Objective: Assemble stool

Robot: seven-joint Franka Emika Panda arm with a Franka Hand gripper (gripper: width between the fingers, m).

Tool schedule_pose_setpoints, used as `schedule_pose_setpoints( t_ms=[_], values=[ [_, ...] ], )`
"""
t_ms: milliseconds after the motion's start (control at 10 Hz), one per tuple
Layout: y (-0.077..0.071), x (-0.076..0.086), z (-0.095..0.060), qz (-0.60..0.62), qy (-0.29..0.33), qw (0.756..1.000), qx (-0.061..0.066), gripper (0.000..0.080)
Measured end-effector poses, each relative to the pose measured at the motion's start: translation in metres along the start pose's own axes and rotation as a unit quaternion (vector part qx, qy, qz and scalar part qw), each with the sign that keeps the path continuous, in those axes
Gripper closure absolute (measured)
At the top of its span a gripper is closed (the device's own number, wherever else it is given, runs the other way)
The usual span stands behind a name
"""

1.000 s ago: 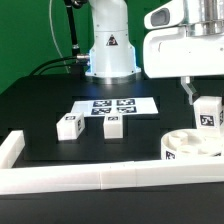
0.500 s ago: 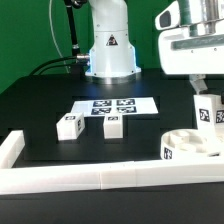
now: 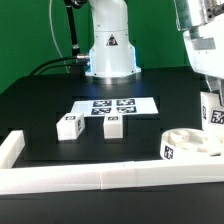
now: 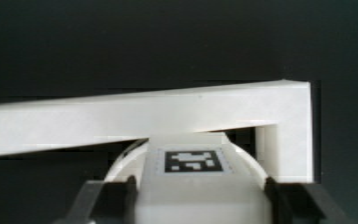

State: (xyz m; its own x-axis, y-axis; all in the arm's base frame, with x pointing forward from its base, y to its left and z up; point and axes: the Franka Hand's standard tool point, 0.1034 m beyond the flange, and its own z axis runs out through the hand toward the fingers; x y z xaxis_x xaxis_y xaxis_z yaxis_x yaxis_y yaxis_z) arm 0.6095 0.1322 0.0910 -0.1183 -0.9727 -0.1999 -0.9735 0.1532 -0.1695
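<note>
- Holding one white leg, the gripper [image 3: 212,98] is closed narrowly on it. In the wrist view the held leg [image 4: 194,165] sits between the two dark fingers [image 4: 108,200], with its tag facing the camera.
- In the exterior view the held leg [image 3: 213,112] stands upright at 3 o'clock of the frame, set in the seat [image 3: 196,142].
- The seat lies flat on the black table [image 3: 40,110], at about 4 o'clock from the marker board [image 3: 116,105].
- Handling, as a judgement: each leg looks like a light, stiff plastic block with smooth faces, so it may slip or twist in a loose pinch. It is best clamped across two flat opposite sides near one end, leaving the other end free for a socket.
- The seat also looks rigid and light, and it may slide when a leg is pressed in. Its rim is the likeliest place to hold it.
- Legs: three. One is held. The first loose leg [image 3: 68,126] is at 8 o'clock from the marker board and the second loose leg [image 3: 112,125] at 6 o'clock, standing apart.
- Seat: one, with a single tag visible on its side. The held leg stands in it.
- Marker board: one. White border rail [image 3: 90,180]: one run along the 6 o'clock edge, turning a corner towards 8 o'clock.
</note>
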Motion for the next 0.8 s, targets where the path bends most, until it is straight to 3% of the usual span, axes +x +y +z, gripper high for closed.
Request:
schedule_pose_setpoints(
  t_ms=[200, 300, 400, 500, 600, 800],
  values=[
    [0.0, 0.0, 0.0, 0.023, -0.004, 1.0, 0.0, 0.0463],
    [-0.001, 0.001, -0.001, -0.007, -0.005, 1.0, 0.001, 0.0388],
    [-0.005, 0.004, -0.006, -0.041, -0.007, 0.999, 0.005, 0.0388],
    [-0.009, 0.005, -0.012, -0.065, -0.009, 0.998, 0.011, 0.0223],
    [-0.014, 0.005, -0.019, -0.087, -0.01, 0.996, 0.018, 0.0165],
    [-0.014, 0.004, -0.021, -0.111, -0.01, 0.994, 0.019, 0.0154]
  ],
)
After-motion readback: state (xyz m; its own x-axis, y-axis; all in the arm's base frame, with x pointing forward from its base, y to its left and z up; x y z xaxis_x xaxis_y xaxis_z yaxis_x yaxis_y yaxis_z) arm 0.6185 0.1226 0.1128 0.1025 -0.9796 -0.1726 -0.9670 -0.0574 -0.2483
